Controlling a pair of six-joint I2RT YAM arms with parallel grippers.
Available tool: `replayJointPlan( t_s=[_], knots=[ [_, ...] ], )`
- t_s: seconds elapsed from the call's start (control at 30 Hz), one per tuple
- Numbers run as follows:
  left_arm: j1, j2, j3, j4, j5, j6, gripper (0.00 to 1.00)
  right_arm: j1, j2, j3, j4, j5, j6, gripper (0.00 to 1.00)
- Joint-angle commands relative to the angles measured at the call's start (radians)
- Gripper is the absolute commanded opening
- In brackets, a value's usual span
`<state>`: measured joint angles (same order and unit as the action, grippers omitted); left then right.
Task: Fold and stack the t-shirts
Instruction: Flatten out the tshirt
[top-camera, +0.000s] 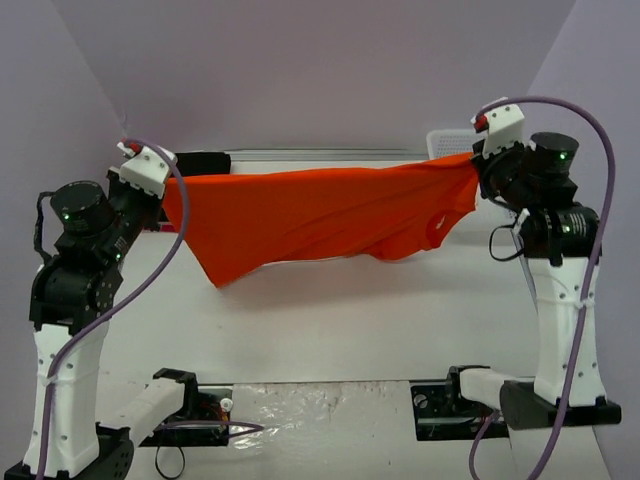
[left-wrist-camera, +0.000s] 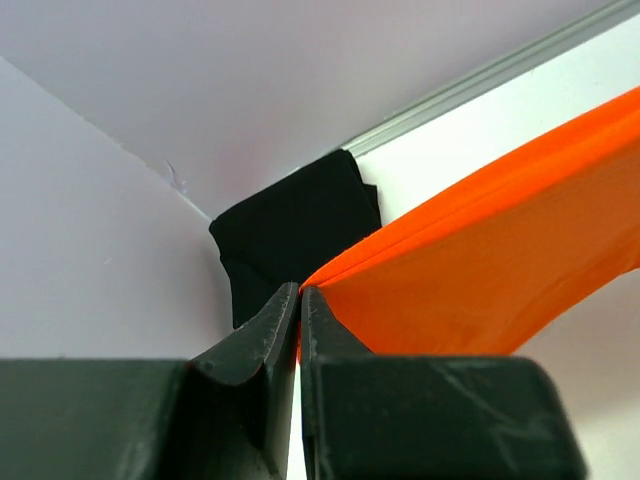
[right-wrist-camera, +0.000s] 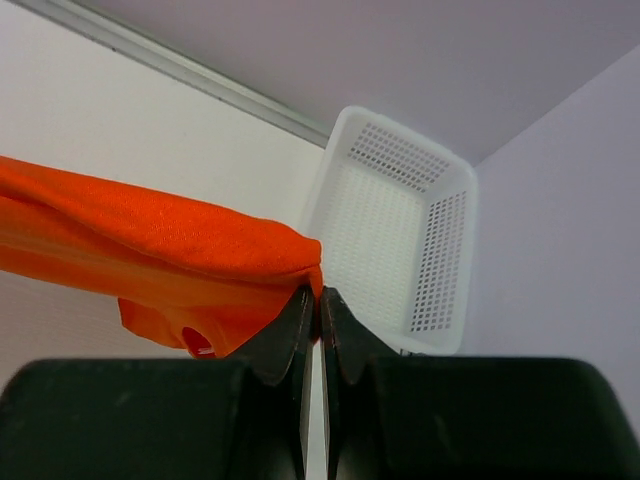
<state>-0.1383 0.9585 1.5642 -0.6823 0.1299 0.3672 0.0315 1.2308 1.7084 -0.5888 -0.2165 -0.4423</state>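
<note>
An orange t-shirt (top-camera: 320, 220) hangs stretched in the air between my two grippers, above the white table. My left gripper (top-camera: 168, 192) is shut on its left edge; the left wrist view shows the jaws pinched on the orange cloth (left-wrist-camera: 480, 290). My right gripper (top-camera: 476, 168) is shut on its right edge, with the cloth (right-wrist-camera: 160, 240) bunched at the fingertips. The shirt sags lowest at its left part, and a small white mark shows near its right end. A folded black t-shirt (left-wrist-camera: 295, 235) lies at the back left corner of the table.
A white perforated basket (right-wrist-camera: 400, 220) stands at the back right corner, partly visible in the top view (top-camera: 445, 143). A metal rail (top-camera: 320, 152) runs along the table's far edge. Purple walls close in the back and sides.
</note>
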Motion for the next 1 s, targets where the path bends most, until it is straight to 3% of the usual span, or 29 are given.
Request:
replayJointPlan(
  t_s=[0.0,0.2,0.37,0.73,0.97],
  knots=[
    [0.000,-0.058,0.052,0.041,-0.019,-0.048,0.02,-0.010,-0.131,-0.012,0.023,0.017,0.031,0.00],
    [0.000,-0.079,0.129,0.007,-0.013,-0.066,0.02,-0.012,-0.287,0.003,0.024,0.043,0.063,0.00],
    [0.000,-0.061,0.152,0.030,-0.051,-0.056,0.02,-0.012,-0.263,0.049,0.064,0.075,0.070,0.00],
    [0.006,0.130,-0.049,0.269,-0.156,-0.007,0.02,-0.012,0.103,0.054,0.201,0.095,0.065,0.00],
    [0.020,0.304,-0.017,0.342,-0.158,-0.017,0.02,-0.008,0.324,0.178,0.218,0.092,0.076,0.00]
  ],
)
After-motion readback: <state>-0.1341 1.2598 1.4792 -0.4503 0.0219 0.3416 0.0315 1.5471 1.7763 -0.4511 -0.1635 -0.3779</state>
